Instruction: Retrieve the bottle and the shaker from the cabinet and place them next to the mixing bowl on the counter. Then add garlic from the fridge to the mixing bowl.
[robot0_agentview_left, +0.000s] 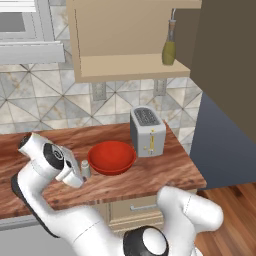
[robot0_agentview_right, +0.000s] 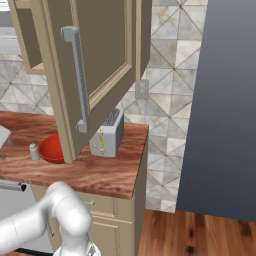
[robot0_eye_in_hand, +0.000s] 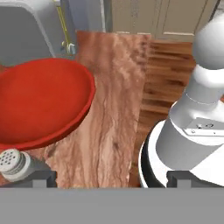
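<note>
The gripper (robot0_agentview_left: 76, 176) stands wide open, holding nothing. The shaker (robot0_agentview_left: 85, 168) stands upright on the counter (robot0_agentview_left: 165, 170) just beside the mixing bowl (robot0_agentview_left: 112, 157); the bottle (robot0_agentview_left: 169, 47) stands at the cabinet (robot0_agentview_left: 135, 66) shelf's right end. Risk: a careless withdrawal could topple the shaker against the bowl.

Glossy white arm (robot0_agentview_left: 75, 220), black joints, seemingly cable-free

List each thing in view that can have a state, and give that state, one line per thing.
Cabinet: door open.
Bottle: upright on the cabinet shelf.
Shaker: upright on the counter, beside the bowl.
Bowl: empty, on the counter.
Toaster: slots empty.
Gripper: open, holding nothing.
</note>
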